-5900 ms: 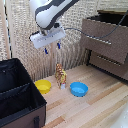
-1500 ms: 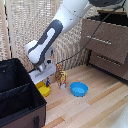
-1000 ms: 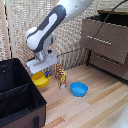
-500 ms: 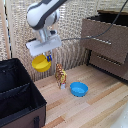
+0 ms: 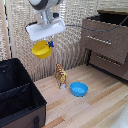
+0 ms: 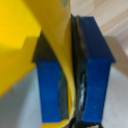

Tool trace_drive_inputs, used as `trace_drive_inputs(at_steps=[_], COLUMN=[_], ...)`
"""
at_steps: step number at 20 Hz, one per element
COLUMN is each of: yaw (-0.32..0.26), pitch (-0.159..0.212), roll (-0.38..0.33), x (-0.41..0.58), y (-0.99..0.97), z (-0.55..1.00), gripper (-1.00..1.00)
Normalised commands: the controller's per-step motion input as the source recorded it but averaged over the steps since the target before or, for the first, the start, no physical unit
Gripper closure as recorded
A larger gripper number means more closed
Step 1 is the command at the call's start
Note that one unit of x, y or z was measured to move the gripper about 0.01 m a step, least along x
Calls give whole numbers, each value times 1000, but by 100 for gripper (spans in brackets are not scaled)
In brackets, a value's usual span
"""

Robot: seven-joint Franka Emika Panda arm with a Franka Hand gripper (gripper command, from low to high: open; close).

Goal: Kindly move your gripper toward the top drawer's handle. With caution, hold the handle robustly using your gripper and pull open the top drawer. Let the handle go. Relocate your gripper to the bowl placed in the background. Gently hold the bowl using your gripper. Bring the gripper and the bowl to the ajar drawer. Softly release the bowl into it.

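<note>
My fingers point(image 6: 92, 70) pinch only the bowl point(image 5: 42, 49) rim; it hangs tilted, may slip before reaching the top drawer point(image 5: 102, 41).

Arm: reaches down from the top of the exterior view, wrist pointing down.
End effector point(image 5: 48, 44): raised in the air.
Fingers point(image 6: 95, 70): blue-tipped, clamped together on a thin yellow rim.

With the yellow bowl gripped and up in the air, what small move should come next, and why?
Probably carry the bowl sideways toward the top drawer at the exterior view's right. The gripper holds it high above the floor, the blue fingers pinching its rim in the wrist view, and the drawer already stands pulled out. Keeping this height should clear the giraffe toy and blue bowl.
</note>
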Motion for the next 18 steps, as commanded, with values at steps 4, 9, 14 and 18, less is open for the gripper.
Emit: trace_drive_inputs(at_steps=[4,9,14,18], yaw=[-189,-133,-57,-87], pitch=[58,7,0,-5], roll=[22,71,104,64], x=[293,267,229,269], y=[-382,-469,-717,-664], z=[796,851,875,904], gripper=[100,100,100,100])
